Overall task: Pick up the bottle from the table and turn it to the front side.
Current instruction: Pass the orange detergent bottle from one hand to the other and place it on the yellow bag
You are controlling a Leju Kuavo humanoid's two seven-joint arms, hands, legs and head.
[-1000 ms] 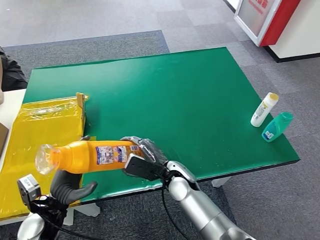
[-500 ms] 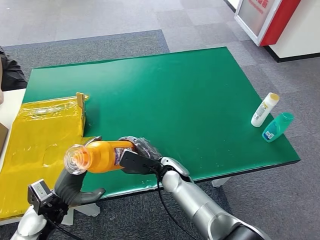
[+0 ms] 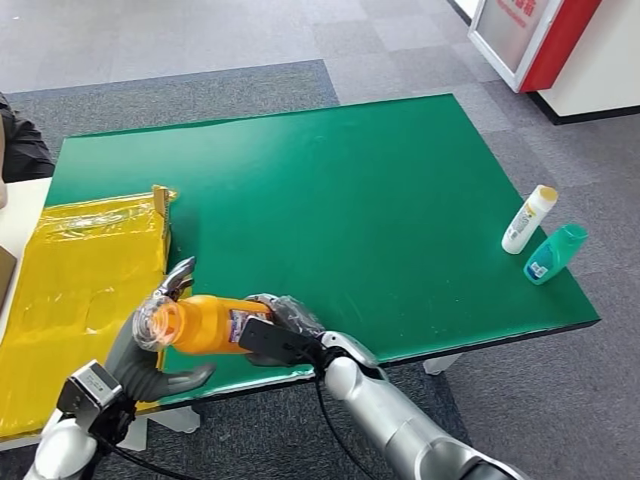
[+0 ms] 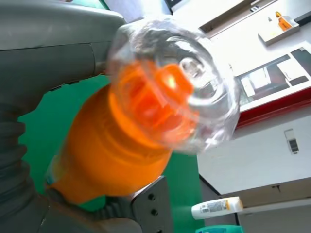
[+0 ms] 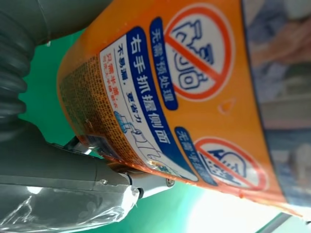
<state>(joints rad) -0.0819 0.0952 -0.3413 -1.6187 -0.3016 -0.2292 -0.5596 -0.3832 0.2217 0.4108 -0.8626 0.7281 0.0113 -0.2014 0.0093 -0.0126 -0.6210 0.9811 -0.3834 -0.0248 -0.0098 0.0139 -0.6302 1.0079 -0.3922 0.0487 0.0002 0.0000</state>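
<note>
An orange bottle (image 3: 204, 324) with a clear cap and a blue-and-white label lies level above the table's near edge, cap toward my left. My right hand (image 3: 285, 328) grips its base end; the right wrist view has the label (image 5: 176, 87) close up against the grey thumb (image 5: 55, 179). My left hand (image 3: 147, 360) cups the neck, one finger above the cap and the thumb spread below the bottle. In the left wrist view the clear cap (image 4: 172, 82) and orange shoulder sit against the grey hand (image 4: 43, 53).
The green table (image 3: 362, 190) carries a yellow plastic-wrapped box (image 3: 75, 270) at my left, and a white bottle (image 3: 528, 218) and a teal bottle (image 3: 555, 252) standing at the far right. A person's dark sleeve (image 3: 19, 145) is at the left edge.
My right hand has drawn the bottle nearer and swung its cap toward the camera. My left hand has risen from under the bottle to surround its neck.
</note>
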